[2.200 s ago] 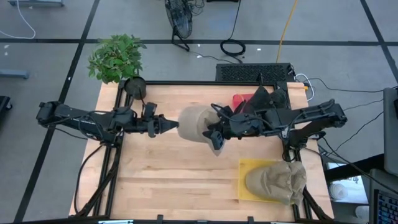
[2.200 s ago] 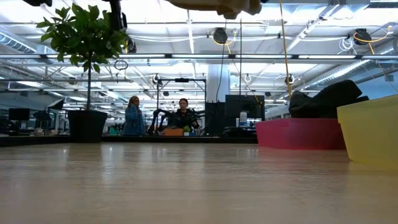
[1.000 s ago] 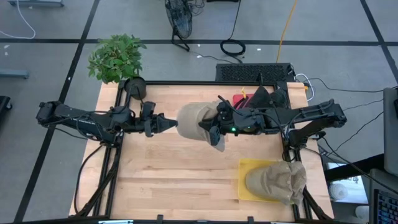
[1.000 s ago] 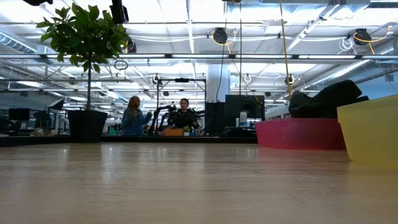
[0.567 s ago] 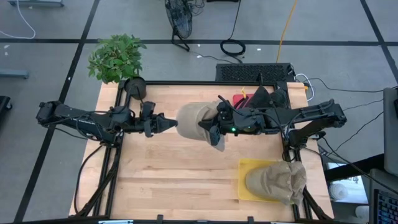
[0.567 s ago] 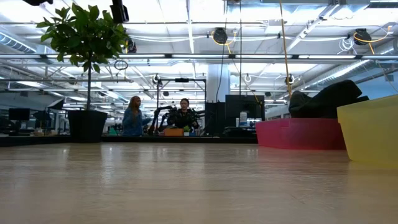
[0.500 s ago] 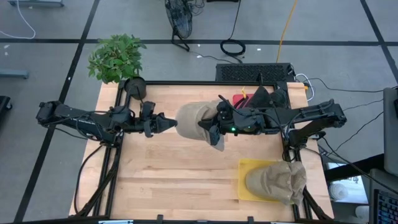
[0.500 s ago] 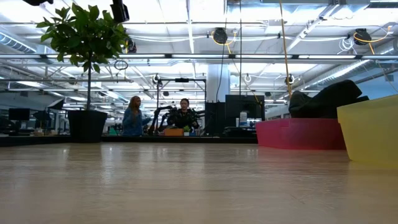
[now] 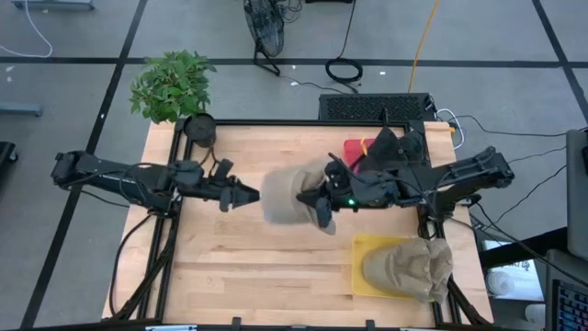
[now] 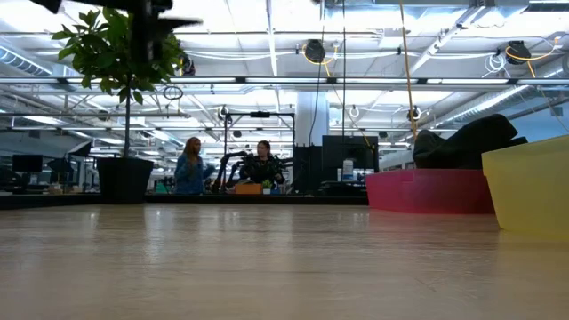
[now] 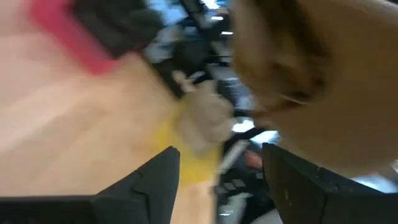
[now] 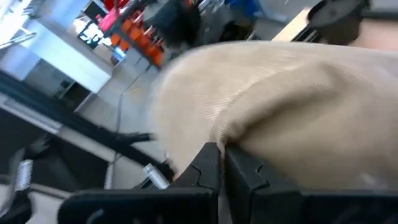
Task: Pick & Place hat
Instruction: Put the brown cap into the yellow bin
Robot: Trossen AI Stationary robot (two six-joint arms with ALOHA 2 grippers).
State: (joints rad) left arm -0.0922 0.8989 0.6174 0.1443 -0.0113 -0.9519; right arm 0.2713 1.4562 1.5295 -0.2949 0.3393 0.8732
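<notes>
Tan hat (image 9: 292,195) held aloft over table centre, pinched at its edge by right gripper (image 9: 317,196); left gripper (image 9: 250,195) just off it at 9 o'clock, fingers spread, empty.

Judgement: keep the pinch firm and carry toward the yellow bin (image 9: 362,248) at 5 o'clock, which already holds a tan hat (image 9: 406,268). Red bin (image 9: 354,147) at 1 o'clock holds dark fabric (image 9: 393,144).

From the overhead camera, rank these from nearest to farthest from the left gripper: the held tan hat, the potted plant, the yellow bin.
From the left gripper:
1. Held tan hat, just beyond its tips, in the right gripper.
2. Potted plant, back-left corner.
3. Yellow bin, front right.
</notes>
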